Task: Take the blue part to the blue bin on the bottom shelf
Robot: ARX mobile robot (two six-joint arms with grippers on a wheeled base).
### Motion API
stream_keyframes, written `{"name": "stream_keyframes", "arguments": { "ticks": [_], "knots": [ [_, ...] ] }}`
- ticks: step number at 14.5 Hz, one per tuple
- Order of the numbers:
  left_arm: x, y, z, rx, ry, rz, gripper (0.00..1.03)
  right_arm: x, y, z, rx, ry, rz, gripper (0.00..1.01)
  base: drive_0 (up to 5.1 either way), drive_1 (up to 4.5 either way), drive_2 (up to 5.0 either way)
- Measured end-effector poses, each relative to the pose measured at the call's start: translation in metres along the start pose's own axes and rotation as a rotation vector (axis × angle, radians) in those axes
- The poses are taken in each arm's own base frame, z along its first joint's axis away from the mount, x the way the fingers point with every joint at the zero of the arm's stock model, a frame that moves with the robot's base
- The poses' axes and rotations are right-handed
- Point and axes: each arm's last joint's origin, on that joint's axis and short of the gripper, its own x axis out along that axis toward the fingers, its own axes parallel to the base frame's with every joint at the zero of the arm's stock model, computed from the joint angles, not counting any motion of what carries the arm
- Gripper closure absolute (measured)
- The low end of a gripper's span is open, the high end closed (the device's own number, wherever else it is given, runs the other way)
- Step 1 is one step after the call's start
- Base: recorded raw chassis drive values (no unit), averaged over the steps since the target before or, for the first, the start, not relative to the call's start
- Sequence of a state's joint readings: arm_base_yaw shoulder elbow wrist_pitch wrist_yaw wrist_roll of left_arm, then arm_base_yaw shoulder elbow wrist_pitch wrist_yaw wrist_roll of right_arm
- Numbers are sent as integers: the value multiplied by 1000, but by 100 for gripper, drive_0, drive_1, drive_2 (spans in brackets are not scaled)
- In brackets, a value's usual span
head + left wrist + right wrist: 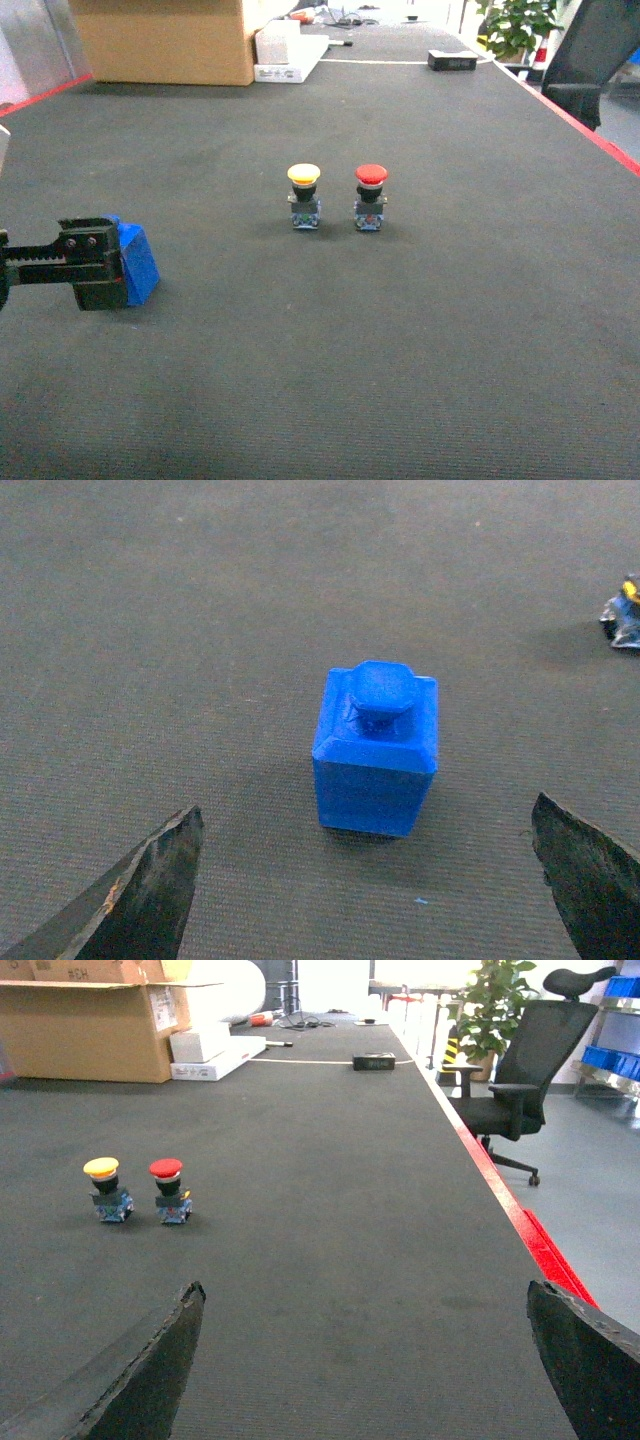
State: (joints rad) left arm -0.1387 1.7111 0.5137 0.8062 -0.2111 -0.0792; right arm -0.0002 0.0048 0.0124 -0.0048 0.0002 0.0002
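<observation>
My left gripper (pixel 365 880) hangs low over the dark bench (pixel 420 340) with its jaws spread wide and nothing between the pads; the blue part (pixel 376 750) stands upright on the mat just ahead of it, centred in the gap and touching neither finger (pixel 140 890). In the head view that left gripper (pixel 100 265) comes in from the left edge, and the blue part (pixel 135 262) shows at its tip, partly hidden behind the black fingers. Well off to the right of this gripper, farther across the bench, stand a yellow-capped push button (pixel 304 195) and a red-capped push button (pixel 370 196), side by side and apart from each other. My right gripper (pixel 365 1360) is also wide open and empty, held above bare mat; the two buttons lie ahead of it and to its left, the yellow one (pixel 106 1189) outermost, the red one (pixel 169 1189) beside it. Far ahead of both grippers sits a cardboard box (pixel 165 40), and off the bench to the right of my right gripper stands a black office chair (pixel 520 1070).
</observation>
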Motion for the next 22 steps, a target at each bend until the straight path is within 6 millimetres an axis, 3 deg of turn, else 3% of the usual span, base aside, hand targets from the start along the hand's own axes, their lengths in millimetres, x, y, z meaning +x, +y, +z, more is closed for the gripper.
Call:
{"name": "stream_keyframes", "arguments": {
  "ticks": [5, 12, 14, 15, 16, 18, 20, 22],
  "knots": [
    [46, -5, -3, -1, 30, -19, 5, 0, 0, 0, 0, 0, 0, 3, 0, 0, 0],
    [82, 1, -13, 29, 72, 20, 5, 0, 0, 0, 0, 0, 0, 3, 0, 0, 0],
    [82, 1, -14, 28, 79, 11, 27, 0, 0, 0, 0, 0, 0, 3, 0, 0, 0],
    [82, 0, -13, 26, 72, -6, 52, 0, 0, 0, 0, 0, 0, 3, 0, 0, 0],
    [81, 0, -14, 25, 66, -9, 58, 0, 0, 0, 0, 0, 0, 3, 0, 0, 0],
    [53, 5, -18, 21, 42, -18, 58, 0, 0, 0, 0, 0, 0, 3, 0, 0, 0],
    [8, 19, -15, -7, -26, 19, 58, 0, 0, 0, 0, 0, 0, 3, 0, 0, 0],
    [-38, 29, 4, -20, -92, 69, 59, 0, 0, 0, 0, 0, 0, 3, 0, 0, 0]
  ]
}}
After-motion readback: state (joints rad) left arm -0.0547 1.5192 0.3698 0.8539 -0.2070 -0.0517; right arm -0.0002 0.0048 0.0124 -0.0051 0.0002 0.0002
